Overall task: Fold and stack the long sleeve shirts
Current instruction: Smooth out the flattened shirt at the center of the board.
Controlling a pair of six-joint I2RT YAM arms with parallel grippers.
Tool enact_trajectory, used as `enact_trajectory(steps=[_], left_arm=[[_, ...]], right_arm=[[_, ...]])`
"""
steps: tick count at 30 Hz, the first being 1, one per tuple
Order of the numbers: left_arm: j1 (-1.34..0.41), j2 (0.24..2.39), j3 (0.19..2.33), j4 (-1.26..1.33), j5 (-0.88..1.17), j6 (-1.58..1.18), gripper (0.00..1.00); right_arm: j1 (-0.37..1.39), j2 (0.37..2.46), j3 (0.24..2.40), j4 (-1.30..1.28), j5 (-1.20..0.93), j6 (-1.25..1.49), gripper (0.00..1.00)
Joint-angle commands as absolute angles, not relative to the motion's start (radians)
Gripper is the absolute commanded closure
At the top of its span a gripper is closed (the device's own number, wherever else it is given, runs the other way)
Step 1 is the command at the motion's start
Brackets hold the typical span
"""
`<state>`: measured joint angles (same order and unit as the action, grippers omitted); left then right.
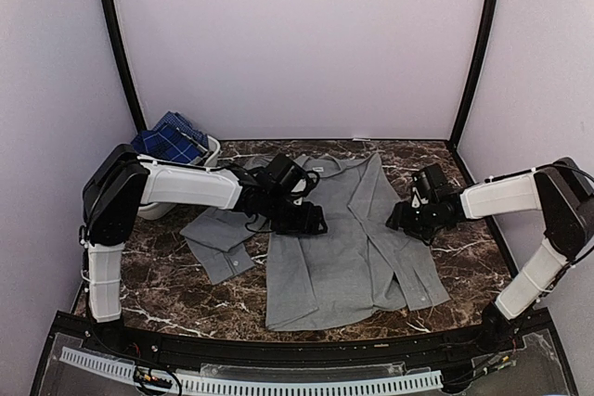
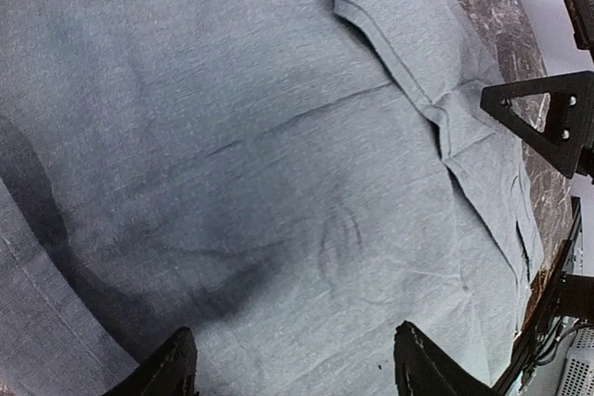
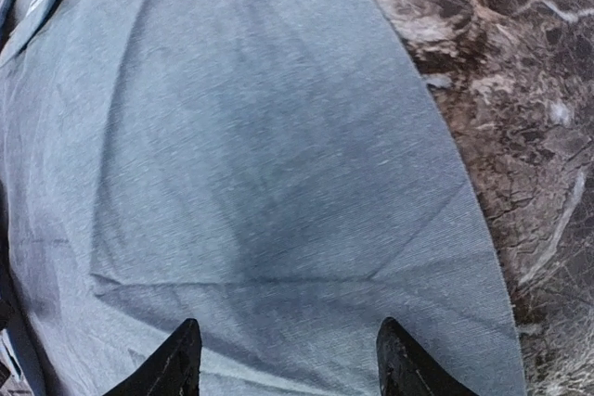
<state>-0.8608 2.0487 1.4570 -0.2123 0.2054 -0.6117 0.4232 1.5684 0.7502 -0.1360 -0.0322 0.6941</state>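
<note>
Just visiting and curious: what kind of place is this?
Likely a robot test booth, not a home: plain walls enclose a marble-look table, with two robot arms mounted at its near edge.

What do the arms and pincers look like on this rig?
Both are alike. Left arm and right arm: white shells on the long links, bulky black joint housings, and black cables looping at the left wrist. Left pincer and right pincer: two matte black tapered fingers each. The right one shows a triangular black side plate with small screws. No markings visible.
</note>
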Motion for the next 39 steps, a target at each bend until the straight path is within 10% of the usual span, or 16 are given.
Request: enact_trajectory(steps=[1,39], left_arm=[[-0.858,2.049,1.468,-0.238,0.187,-0.609,0.28],[-0.693,1.700,1.071,-0.374,0.080,-0.597,0.39]], right_arm=[[0.372,1.600,0.706,-0.030,-0.086,0.741,0.36],[0.018,1.749,1.049,-0.277,0.052,0.480,0.19]])
